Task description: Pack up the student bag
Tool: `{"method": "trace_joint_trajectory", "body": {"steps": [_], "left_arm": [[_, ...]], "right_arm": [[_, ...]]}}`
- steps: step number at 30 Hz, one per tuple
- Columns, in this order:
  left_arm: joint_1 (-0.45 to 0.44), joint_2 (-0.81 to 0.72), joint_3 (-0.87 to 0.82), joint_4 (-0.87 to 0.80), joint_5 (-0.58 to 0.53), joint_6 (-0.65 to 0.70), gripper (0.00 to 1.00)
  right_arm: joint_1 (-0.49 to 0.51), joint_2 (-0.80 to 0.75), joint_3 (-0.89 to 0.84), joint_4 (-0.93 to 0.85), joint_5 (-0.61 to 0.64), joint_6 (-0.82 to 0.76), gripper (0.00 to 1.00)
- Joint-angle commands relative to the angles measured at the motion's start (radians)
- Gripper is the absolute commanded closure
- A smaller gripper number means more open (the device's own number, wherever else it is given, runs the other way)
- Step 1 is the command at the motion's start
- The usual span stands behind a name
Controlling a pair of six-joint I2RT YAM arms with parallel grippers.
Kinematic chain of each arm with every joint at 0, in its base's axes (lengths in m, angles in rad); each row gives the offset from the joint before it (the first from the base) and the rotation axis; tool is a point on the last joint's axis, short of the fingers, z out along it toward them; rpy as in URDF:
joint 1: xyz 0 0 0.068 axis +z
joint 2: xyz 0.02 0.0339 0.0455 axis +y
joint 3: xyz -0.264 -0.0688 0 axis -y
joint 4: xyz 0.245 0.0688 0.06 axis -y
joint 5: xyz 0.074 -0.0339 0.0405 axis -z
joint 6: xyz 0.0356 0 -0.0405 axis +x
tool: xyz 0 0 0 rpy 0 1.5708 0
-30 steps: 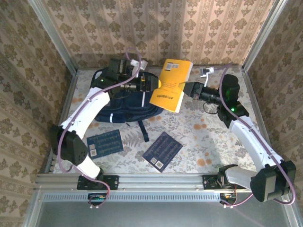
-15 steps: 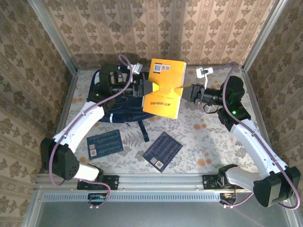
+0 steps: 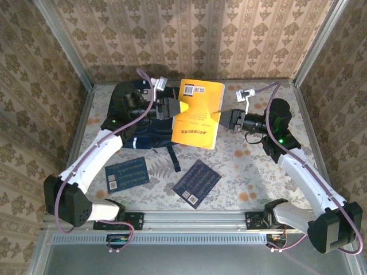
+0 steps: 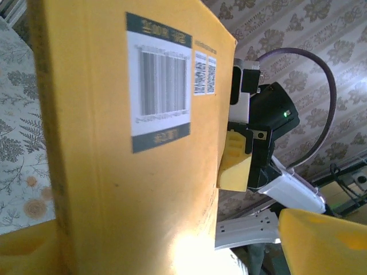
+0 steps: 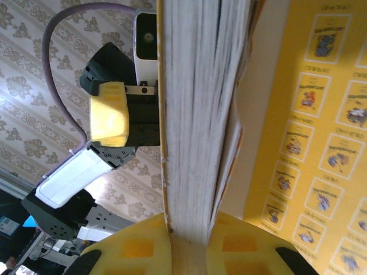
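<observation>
The student bag [image 3: 150, 136], dark navy with white stripes, lies at the back left of the table, partly under my left arm. A thick yellow book [image 3: 198, 114] hangs in the air just right of it. My right gripper [image 3: 221, 118] is shut on the book's page edge [image 5: 198, 114], with a pad on each cover [image 5: 192, 243]. My left gripper [image 3: 179, 107] is at the book's opposite edge, open. The front cover is by one finger, and a clear gap separates the barcoded back cover from the other finger [image 4: 324, 240].
Two flat navy printed booklets lie on the floral table in front of the bag, one [image 3: 127, 173] at the left and one [image 3: 197, 182] near the middle. Patterned walls and metal posts enclose the table on three sides.
The right gripper has carried the yellow book a little left and towards the front of the table. The left gripper has come up against the book's left edge.
</observation>
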Motion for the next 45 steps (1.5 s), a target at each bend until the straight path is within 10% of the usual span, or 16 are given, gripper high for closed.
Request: {"method": "trace_joint_trajectory", "body": {"steps": [1, 10, 17, 24, 37, 41, 45], "left_arm": [[-0.031, -0.023, 0.027, -0.048, 0.070, 0.098, 0.32], [-0.061, -0.010, 0.081, -0.253, 0.056, 0.281, 0.79], [-0.061, -0.020, 0.077, -0.168, 0.021, 0.253, 1.00], [-0.063, -0.038, 0.071, -0.125, 0.003, 0.231, 1.00], [-0.064, 0.009, 0.031, -0.067, -0.058, 0.155, 0.98], [-0.065, 0.040, 0.020, -0.064, -0.092, 0.121, 0.89], [-0.064, 0.068, 0.016, -0.045, -0.090, 0.082, 0.69]], "right_arm": [[0.001, -0.024, 0.034, -0.068, 0.060, -0.063, 1.00], [-0.001, 0.003, 0.089, -0.182, 0.103, -0.110, 0.99], [-0.006, -0.043, 0.031, -0.220, 0.300, -0.095, 0.24], [-0.007, -0.005, -0.025, -0.068, 0.242, 0.027, 0.02], [0.078, 0.054, -0.070, 0.291, 0.120, 0.237, 0.21], [0.078, 0.059, -0.087, 0.283, 0.162, 0.267, 0.38], [0.079, 0.054, -0.093, 0.218, 0.214, 0.259, 0.81]]}}
